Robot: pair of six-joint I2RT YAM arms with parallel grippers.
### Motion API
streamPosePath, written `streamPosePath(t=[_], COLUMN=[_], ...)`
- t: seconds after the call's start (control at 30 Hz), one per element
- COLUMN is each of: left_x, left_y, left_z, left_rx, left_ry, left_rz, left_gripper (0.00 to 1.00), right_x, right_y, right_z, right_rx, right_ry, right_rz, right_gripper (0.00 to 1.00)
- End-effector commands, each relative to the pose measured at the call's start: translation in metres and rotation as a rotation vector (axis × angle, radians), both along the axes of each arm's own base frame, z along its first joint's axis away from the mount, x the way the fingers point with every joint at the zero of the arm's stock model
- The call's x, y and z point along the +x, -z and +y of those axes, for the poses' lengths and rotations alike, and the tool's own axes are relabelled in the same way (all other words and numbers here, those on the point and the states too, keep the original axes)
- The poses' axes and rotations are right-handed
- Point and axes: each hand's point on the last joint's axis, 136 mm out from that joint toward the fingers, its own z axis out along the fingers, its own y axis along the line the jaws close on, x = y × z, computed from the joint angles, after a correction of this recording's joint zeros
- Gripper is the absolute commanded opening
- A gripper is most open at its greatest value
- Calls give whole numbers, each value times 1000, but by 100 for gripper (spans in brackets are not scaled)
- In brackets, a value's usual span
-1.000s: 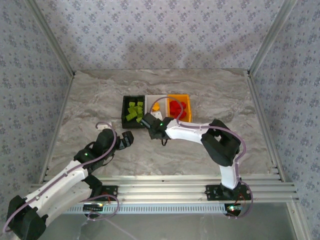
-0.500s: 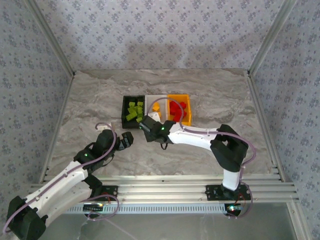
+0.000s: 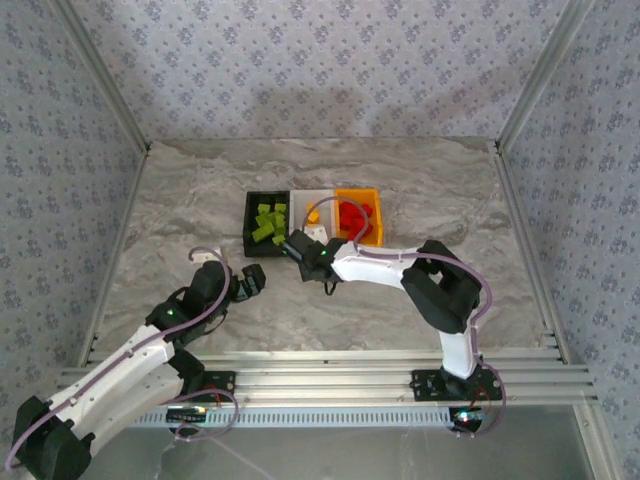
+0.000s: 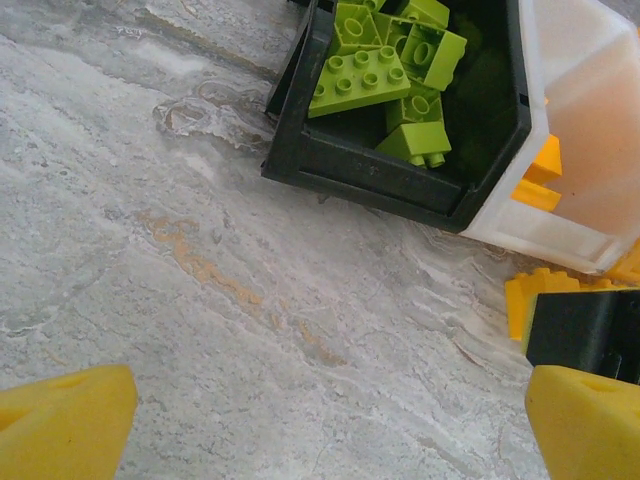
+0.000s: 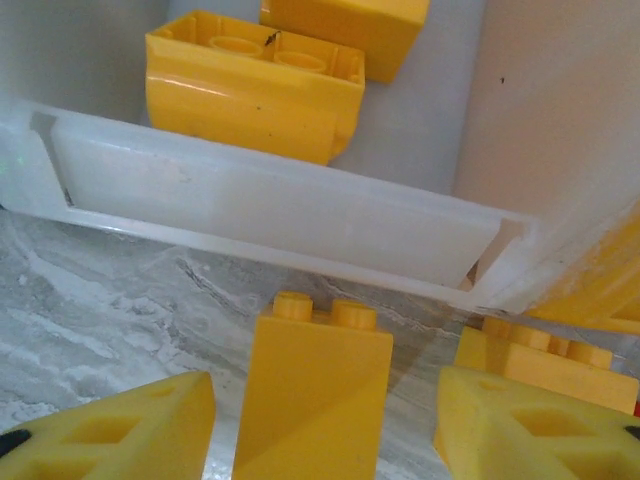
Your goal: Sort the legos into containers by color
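Your right end effector (image 5: 325, 425) straddles an upright orange-yellow plastic brick (image 5: 318, 390) on the worktop (image 5: 100, 300), jaws part-open (pads not touching it), just near of the white plastic bin (image 5: 270, 215). Likely next: close, lift, drop inside.

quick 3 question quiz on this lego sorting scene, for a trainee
1. True or false: the black bin holds red bricks.
2. A yellow brick stands upright between the fingers of the right gripper. Where is it relative to the white bin? A) inside it. B) on the table just outside its wall. C) balanced on its rim.
3. Fill in: the left gripper has its jaws ____, with nothing between them.

Key:
1. False; it holds green bricks.
2. B.
3. Open.
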Motion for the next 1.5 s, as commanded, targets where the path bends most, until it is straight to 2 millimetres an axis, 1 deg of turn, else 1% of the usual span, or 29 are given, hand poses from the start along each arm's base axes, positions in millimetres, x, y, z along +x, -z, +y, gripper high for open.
streamPosePath(t=[0.0, 0.2, 0.27, 0.33, 0.4, 0.47, 0.6, 0.67, 0.73, 0.87, 1.0, 1.13, 1.3, 1.33, 1.4, 1.47], left_x=[1, 1, 0, 1, 1, 1, 0, 0, 0, 0, 0, -1, 0, 0, 0, -1], left_y=[0, 0, 1, 1, 0, 0, -2, -2, -2, -5, -9, -10, -10, -10, -10, -10], left_z=[6, 6, 6, 7, 6, 6, 3, 3, 3, 1, -2, -4, -4, -3, -3, -3], left_rx=[-1, 1, -1, -2, -4, -4, -13, -16, -23, -34, -45, -44, -41, -39, -37, -32], left_ry=[-34, -34, -36, -38, -36, -35, -21, -26, -25, -16, 8, 25, 23, 19, 22, 23], left_rz=[-5, -1, 0, 1, 1, -1, -2, -2, -3, -13, -27, -33, -36, -36, -36, -33], left_gripper=[100, 100, 99, 100, 100, 100, 100, 100, 100, 100, 100, 100, 100, 100, 100, 100], right_x=[0, 1, 0, -1, -1, -2, -1, 5, 15, 42, 71, 95, 112, 115, 119, 122], right_y=[15, 18, 20, 16, 5, -10, -50, -69, -79, -82, -78, -72, -70, -69, -70, -77], right_z=[-3, -2, -2, 0, 6, 11, 18, 19, 22, 29, 35, 34, 32, 31, 29, 30], right_rx=[-25, -23, -24, -7, 29, 43, 117, 153, 177, 194, 197, 186, 191, 192, 203, 223], right_ry=[23, 16, 14, 8, 0, -48, -81, -82, -83, -74, -56, -21, 4, 10, 24, 22], right_rz=[28, 43, 46, 28, 0, -33, -105, -132, -138, -131, -126, -122, -122, -122, -126, -142], right_gripper=[58, 51, 47, 43, 39, 36, 35, 35, 35, 36, 36, 37, 42, 45, 56, 65])
